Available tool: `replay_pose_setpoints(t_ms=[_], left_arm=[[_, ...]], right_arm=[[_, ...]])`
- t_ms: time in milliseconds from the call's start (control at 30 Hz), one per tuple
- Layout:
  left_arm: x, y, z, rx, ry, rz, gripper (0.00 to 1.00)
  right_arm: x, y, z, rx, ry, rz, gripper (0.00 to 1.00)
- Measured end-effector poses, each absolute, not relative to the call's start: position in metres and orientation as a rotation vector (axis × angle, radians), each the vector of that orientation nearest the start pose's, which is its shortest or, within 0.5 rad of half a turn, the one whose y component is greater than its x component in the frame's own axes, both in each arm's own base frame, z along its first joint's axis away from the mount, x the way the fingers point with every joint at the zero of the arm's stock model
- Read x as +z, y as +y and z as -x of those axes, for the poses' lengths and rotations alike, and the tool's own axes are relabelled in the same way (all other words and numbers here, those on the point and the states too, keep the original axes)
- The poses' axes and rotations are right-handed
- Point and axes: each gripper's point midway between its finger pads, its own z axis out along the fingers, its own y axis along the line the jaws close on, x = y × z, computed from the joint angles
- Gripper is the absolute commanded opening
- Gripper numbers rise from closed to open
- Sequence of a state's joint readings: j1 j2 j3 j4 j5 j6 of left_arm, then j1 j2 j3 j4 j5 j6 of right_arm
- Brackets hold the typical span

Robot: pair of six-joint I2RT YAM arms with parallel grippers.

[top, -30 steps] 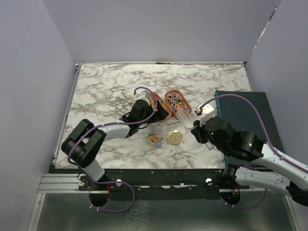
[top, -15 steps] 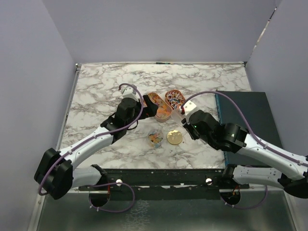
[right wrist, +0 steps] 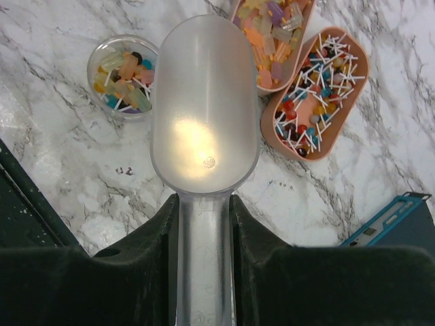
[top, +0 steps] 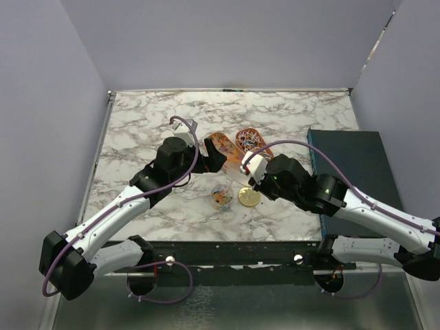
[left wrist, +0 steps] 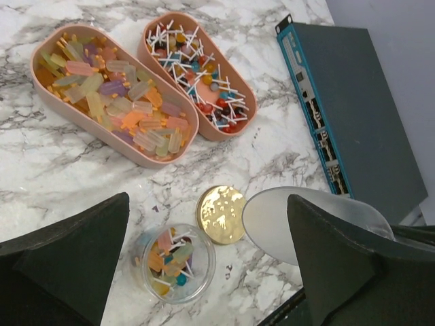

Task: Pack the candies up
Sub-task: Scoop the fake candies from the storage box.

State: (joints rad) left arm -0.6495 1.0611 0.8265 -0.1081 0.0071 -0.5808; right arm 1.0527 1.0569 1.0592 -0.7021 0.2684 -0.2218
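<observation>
- I counted two oval trays, one [left wrist: 109, 140] heaped with pastel block candies [left wrist: 115, 95], the other [left wrist: 253, 107] with small stick candies [left wrist: 197, 81].
- There was one clear jar [left wrist: 211, 252] near the front edge, partly filled with mixed candies [left wrist: 170, 261]. One gold lid [left wrist: 221, 214] lay just beside it, and one dark box [left wrist: 353, 115] sat at the right.
- My left gripper [left wrist: 207, 204] hovered above jar and lid, arm stretched forward, jaws wide apart and holding nothing.
- My right gripper [right wrist: 204, 224] was clamped on the handle of one clear scoop [right wrist: 204, 122], bowl pointing away.
- Since half a second before, the right arm had swung left, bringing the scoop closer to the jar. The left gripper had risen.
</observation>
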Motion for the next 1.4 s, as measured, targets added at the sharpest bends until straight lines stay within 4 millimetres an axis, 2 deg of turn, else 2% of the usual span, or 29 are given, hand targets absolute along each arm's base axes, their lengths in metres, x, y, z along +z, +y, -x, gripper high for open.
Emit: replay_pose_setpoints(t_ms=[200, 433, 700, 867, 1200, 1400], left_arm=[[0.217, -0.243, -0.264, -0.837, 2.062, -0.154, 0.99], [0.215, -0.242, -0.253, -0.841, 2.079, -0.225, 0.99], [0.205, -0.237, -0.248, -0.798, 2.114, -0.267, 0.99], [0.208, -0.237, -0.249, -0.798, 2.101, -0.276, 0.99], [0.213, -0.236, -0.25, -0.779, 2.087, -0.305, 0.99], [0.217, -0.227, -0.256, -0.707, 2.081, -0.302, 0.99]], right_arm=[[0.221, 0.24, -0.194, 0.175, 1.821, 1.289, 0.0], [0.225, 0.251, -0.195, 0.199, 1.775, 1.324, 0.01], [0.242, 0.258, -0.192, 0.256, 1.695, 1.324, 0.0], [0.25, 0.256, -0.187, 0.281, 1.647, 1.334, 0.0], [0.249, 0.257, -0.187, 0.28, 1.62, 1.351, 0.01], [0.235, 0.264, -0.199, 0.235, 1.659, 1.36, 0.0]])
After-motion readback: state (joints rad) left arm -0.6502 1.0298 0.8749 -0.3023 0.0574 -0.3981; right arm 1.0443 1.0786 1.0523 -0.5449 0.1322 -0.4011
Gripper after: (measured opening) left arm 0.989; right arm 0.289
